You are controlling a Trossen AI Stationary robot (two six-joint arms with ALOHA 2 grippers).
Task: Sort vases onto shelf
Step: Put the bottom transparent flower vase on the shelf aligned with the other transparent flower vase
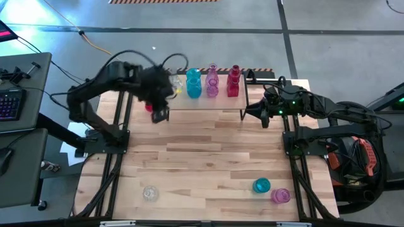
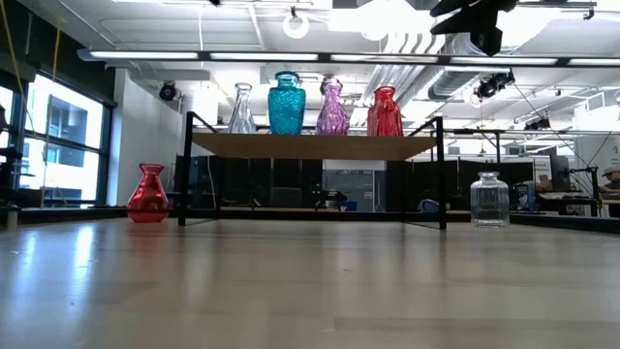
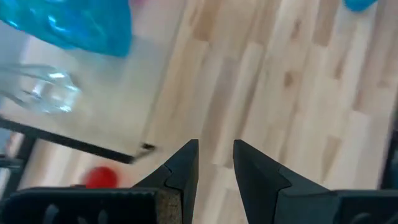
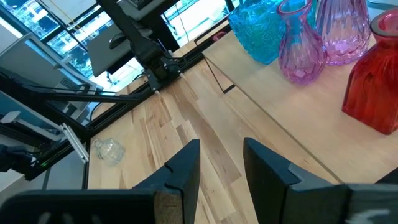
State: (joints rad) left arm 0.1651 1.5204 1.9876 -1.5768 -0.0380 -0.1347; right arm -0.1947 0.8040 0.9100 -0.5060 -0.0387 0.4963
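Light wood table point(image 1: 208, 151), grey floor point(image 1: 189, 38) beyond, ceiling lights point(image 2: 387, 15).

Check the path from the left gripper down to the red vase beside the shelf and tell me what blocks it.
Nothing visible blocks it. The left gripper hangs empty, jaws slightly apart, above the small red vase, which stands on the table just outside the shelf leg, apart from it.
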